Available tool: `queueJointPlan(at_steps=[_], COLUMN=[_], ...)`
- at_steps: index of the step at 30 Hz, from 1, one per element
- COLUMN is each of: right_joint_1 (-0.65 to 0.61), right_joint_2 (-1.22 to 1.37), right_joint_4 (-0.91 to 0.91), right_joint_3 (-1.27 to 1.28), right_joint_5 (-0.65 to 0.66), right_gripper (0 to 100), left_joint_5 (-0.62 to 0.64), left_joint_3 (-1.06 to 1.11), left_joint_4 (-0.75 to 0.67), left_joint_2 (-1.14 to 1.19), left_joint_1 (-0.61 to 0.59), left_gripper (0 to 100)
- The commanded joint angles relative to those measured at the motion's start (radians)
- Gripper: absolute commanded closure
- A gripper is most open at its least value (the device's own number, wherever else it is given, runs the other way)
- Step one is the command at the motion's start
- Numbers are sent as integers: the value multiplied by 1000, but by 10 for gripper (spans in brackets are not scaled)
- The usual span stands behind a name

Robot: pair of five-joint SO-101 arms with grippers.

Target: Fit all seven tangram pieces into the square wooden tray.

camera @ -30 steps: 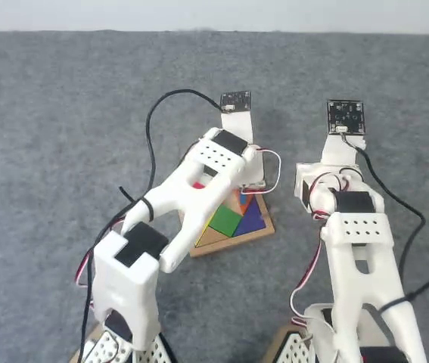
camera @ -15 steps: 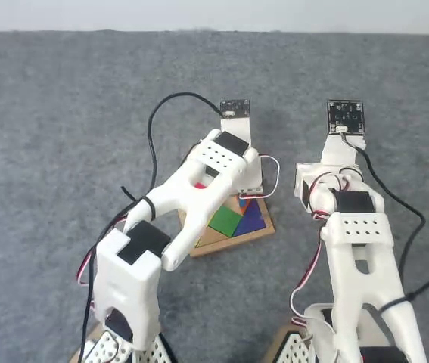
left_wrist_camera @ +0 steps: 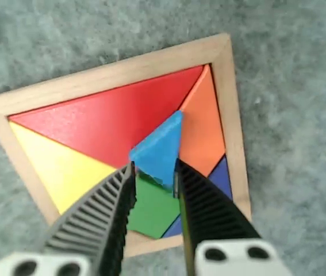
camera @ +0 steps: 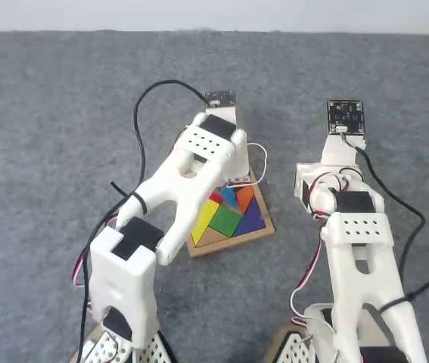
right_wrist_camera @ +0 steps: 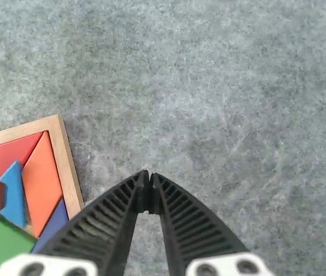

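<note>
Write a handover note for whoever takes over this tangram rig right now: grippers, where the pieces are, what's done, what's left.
Left gripper: part open around the light blue wooden triangle, over the middle of the square wooden tray.
Right gripper: shut, empty, over the grey mat beside the tray.
Done: red triangle, yellow triangle, orange triangle, green square and dark blue piece lie in the tray.
To do: seat the light blue triangle, which looks tilted rather than flush, then release. Six pieces counted; a seventh may be hidden under the gripper.
</note>
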Motion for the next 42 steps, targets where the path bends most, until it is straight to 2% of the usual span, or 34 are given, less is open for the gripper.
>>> queueJointPlan(at_steps=[1, 7, 13, 17, 20, 26, 33, 36, 39, 42], right_joint_1=[8, 8, 8, 7, -15, -99, -111, -111, -113, -117], right_joint_2=[-48, -48, -48, -48, -47, -41, -56, -77, -119, -216], right_joint_4=[-24, -24, -24, -24, -24, -16, -24, -24, -25, -28], right_joint_3=[-37, -37, -37, -37, -35, -29, -5, 6, 34, 84], right_joint_5=[-3, -3, -3, -2, 21, 121, 141, 140, 140, 140], right_gripper=[974, 974, 974, 974, 974, 974, 974, 974, 975, 977], left_joint_5=[-31, -74, -173, -249, -315, -483, -575, -583, -583, -586], left_joint_3=[-65, -128, -174, -77, 105, 572, 1133, 1345, 1477, 1564], left_joint_4=[43, 103, 130, 84, -37, -304, -767, -964, -1046, -1051], left_joint_2=[-17, -17, -130, -272, -381, -664, -1175, -1366, -1534, -1686], left_joint_1=[-9, -43, -196, -275, -296, -330, -486, -505, -509, -512], left_gripper=[891, 891, 896, 928, 988, 987, 987, 985, 986, 986])
